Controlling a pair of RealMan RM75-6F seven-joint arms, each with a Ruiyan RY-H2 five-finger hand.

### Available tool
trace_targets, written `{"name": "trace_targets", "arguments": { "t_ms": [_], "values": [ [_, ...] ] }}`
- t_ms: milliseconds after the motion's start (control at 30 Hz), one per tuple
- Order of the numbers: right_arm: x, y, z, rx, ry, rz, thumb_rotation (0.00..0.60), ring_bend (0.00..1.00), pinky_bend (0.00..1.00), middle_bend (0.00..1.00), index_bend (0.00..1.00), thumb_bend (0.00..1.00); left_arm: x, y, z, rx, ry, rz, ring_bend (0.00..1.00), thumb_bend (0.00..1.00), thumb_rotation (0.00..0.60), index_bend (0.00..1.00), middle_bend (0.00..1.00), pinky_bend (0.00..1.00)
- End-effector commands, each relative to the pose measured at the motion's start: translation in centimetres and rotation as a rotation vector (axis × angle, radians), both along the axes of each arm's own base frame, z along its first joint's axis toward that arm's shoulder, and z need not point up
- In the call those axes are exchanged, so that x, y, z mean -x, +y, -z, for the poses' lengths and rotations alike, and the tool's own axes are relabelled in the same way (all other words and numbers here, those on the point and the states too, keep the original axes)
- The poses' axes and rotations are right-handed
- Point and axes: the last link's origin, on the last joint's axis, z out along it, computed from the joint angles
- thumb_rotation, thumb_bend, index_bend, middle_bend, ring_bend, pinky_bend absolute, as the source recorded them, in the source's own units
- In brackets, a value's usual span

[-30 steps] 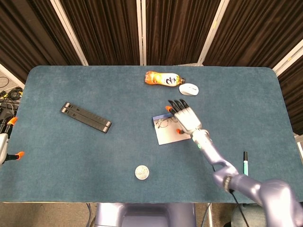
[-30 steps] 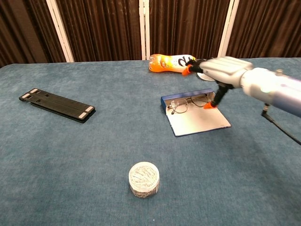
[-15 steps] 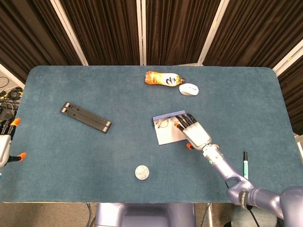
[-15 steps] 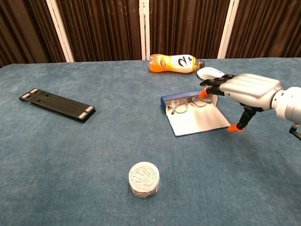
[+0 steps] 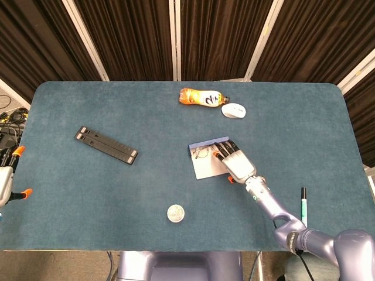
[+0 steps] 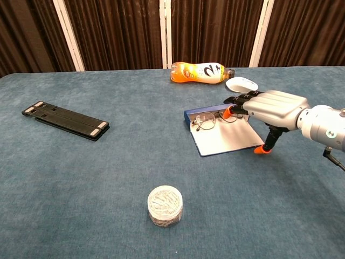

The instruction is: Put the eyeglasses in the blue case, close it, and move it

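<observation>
the right robot hand (image 6: pixel 271 109) hovers flat and empty, fingers spread, over the near-right part of the open blue case (image 6: pixel 223 136), its fingertips just above the eyeglasses (image 6: pixel 214 118) that already lie in the tray at the far edge, its thumb hanging beside the lid's near-right corner; the left robot hand (image 5: pixel 7 181) waits far off to its left at the desk (image 5: pixel 88 187) edge, too little in view to tell its state. closing well probably means catching the flat lid's free near edge and folding it away over the glasses, keeping fingers off the lenses. beyond the hand, the orange bottle (image 6: pixel 200 72) shows a large "2" on its label; other print is unreadable.
</observation>
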Motion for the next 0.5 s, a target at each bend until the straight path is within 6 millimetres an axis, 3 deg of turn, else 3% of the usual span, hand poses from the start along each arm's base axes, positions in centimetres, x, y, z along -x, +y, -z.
{"name": "trace_targets", "arguments": {
  "t_ms": [33,500],
  "values": [
    [-0.15,-0.29,0.18,0.002,-0.005,0.005,0.6,0.0,0.0,0.01,0.22,0.09,0.03,0.01,0.01,-0.001,0.002,-0.002,0.0,0.0,0.6,0.0,0.0,0.0],
    [-0.42,-0.71,1.05,-0.003,-0.008,0.011,0.6,0.0,0.0,0.02,0.23,0.09,0.16,0.14,0.08,-0.001,0.007,-0.008,0.0,0.0,0.6,0.0,0.0,0.0]
  ]
}}
